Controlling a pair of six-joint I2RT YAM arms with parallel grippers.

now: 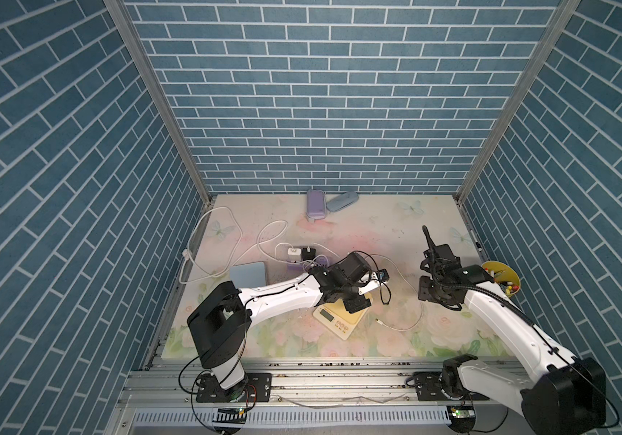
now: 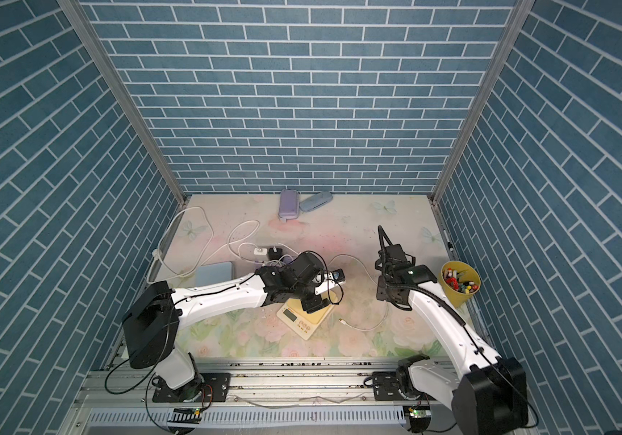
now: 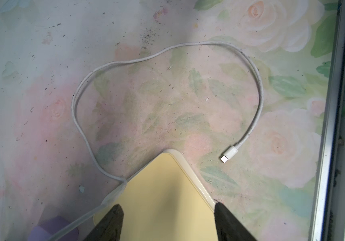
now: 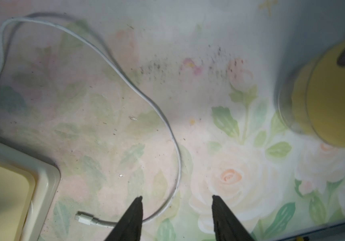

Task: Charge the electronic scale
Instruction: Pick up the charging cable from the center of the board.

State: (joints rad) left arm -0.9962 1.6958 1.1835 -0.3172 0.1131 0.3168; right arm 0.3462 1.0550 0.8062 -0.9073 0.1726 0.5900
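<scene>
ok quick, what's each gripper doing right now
Left gripper: open, jaws spread over the yellow scale, nothing held.
Right gripper: open and empty, above the white cable.

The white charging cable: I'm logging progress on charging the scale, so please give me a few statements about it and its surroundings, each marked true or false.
1. The plug of the white cable lies on the table, apart from the scale. True.
2. The right pincer is shut on the cable. False: it is open and holds nothing, above the table beside the cable.
3. The left pincer is open over the scale. True.
4. The yellow cup stands on the left arm's side. False: it stands on the right arm's side, by the table's edge.
</scene>
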